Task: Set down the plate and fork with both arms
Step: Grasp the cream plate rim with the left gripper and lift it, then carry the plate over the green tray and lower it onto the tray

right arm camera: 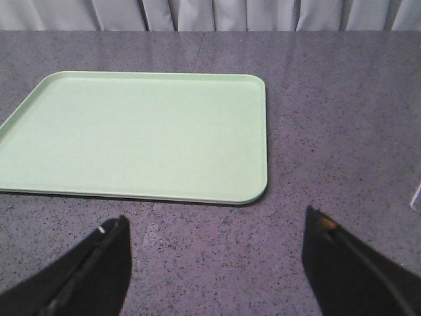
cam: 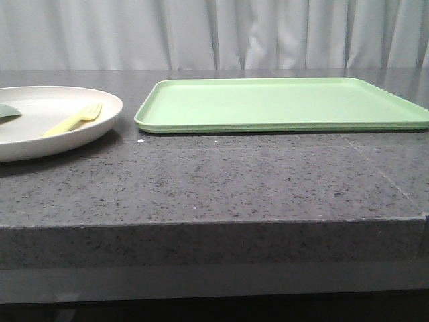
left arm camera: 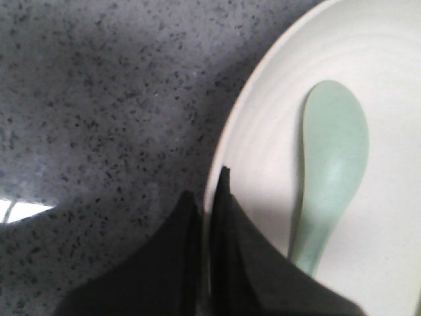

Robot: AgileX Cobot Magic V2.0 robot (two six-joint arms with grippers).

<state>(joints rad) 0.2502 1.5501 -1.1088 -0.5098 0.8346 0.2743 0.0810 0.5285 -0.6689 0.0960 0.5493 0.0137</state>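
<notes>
Left hand (left arm camera: 209,197) pinching the plate (cam: 100,124) rim; right hand (right arm camera: 217,240) spread wide above bare stone.

The cream-white plate sits at the left end of the speckled grey worktop (cam: 221,174), partly out of the front view, with the pale yellow fork (cam: 75,119) lying inside it, tines toward the far side, and a pale green spoon (left arm camera: 332,164) resting in it nearer the left edge. In the left wrist view the two dark fingers (left arm camera: 237,243) stand almost together, one on either side of the plate's raised rim, clamped on it. The light green tray (cam: 281,104) lies flat just to the right of the plate, a narrow strip of worktop between them. In the right wrist view the right hand's fingers (right arm camera: 99,263) are far apart, holding nothing, over the worktop near the tray's near edge.
</notes>
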